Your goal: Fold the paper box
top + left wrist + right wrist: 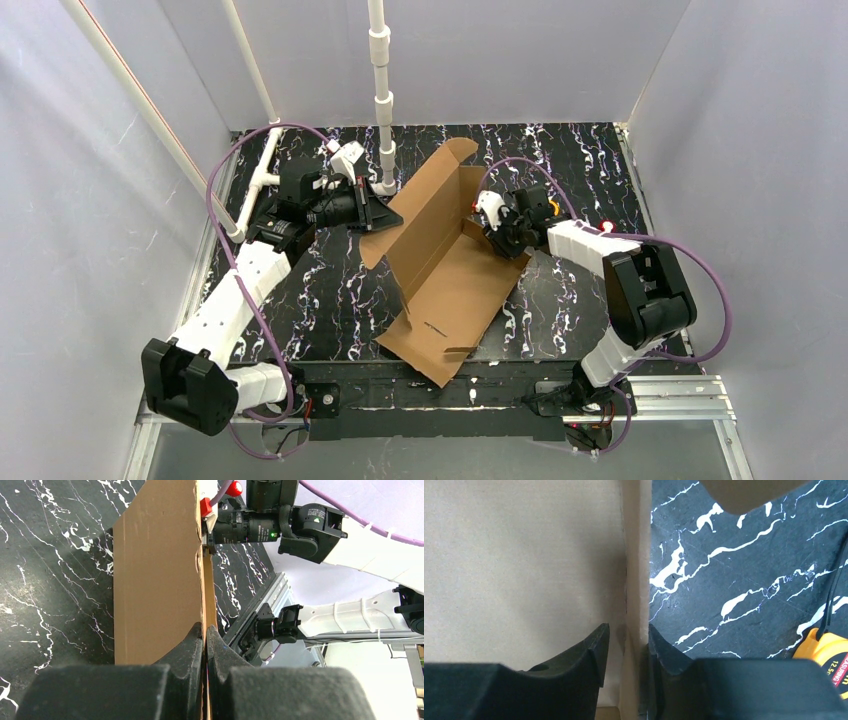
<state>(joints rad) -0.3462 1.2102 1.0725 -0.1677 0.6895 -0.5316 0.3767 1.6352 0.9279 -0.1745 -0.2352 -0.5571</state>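
Left wrist view: left gripper (205, 629) is pinched shut on one long wall of the plain brown corrugated-cardboard paper box (155, 580), which lies between both grippers. Right gripper (628, 630) straddles the back end wall, jaws slack. We should clamp squarely there, then fold w/ even pull.

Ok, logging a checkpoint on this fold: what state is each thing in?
Brown corrugated cardboard box blank: part-folded, side walls raised.
Left fingers: shut on its left wall.
Right fingers: open, straddling its back end wall.
Orange tape measure: lying on black marbled table, untouched.
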